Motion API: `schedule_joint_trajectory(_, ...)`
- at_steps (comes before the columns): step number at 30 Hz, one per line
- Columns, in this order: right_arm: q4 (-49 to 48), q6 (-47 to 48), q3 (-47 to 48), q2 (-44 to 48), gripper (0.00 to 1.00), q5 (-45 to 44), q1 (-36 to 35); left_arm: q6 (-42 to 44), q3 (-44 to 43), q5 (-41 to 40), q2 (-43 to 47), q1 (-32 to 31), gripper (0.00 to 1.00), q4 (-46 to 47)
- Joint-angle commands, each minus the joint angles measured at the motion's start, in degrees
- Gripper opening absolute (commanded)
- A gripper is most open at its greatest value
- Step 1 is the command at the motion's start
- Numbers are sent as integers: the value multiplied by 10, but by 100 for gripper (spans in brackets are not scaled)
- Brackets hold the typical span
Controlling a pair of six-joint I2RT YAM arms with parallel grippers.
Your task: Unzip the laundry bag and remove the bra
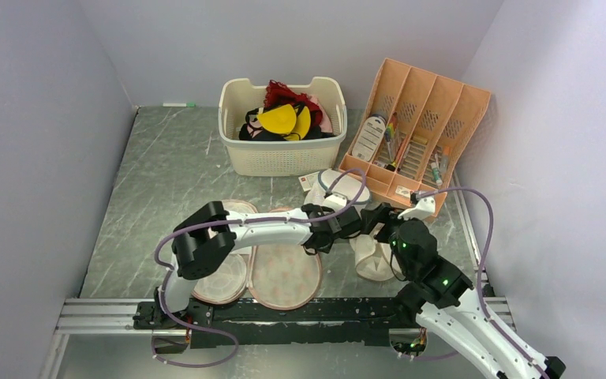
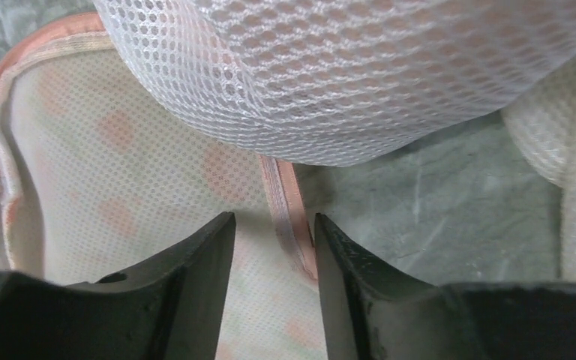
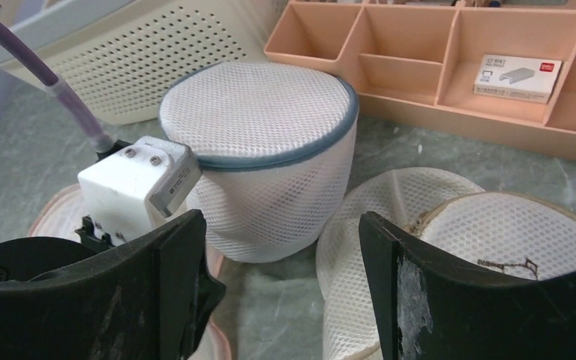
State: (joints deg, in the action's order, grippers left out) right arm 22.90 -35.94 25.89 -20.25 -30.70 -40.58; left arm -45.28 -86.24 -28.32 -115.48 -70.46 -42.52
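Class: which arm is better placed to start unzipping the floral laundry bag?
Left. The left gripper, open, sits over the laundry bag's pink edging; the right gripper faces the mesh dome bag.

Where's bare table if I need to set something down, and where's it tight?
Widest bare patch: the far-left table, between the left wall, the basket and the laundry bag. Crowded: centre-right, where the mesh dome bag, round flat bags, organizer, left gripper and right gripper bunch together.

Laundry bag (image 1: 284, 275): flat, two-lobed, pink-edged, at near table (image 1: 166, 174) edge. Bra (image 1: 278, 120): yellow cups, black trim, in cream basket (image 1: 280, 162)
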Motion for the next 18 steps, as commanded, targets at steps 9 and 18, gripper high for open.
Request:
schedule_joint_trajectory(9, -24, 14, -8, 2, 75, -1, -2, 39, 25, 1, -31, -7, 36, 19)
schedule_joint_trajectory(18, -21, 11, -6, -10, 75, 0, -2, 55, 54, 51, -32, 0, 34, 77)
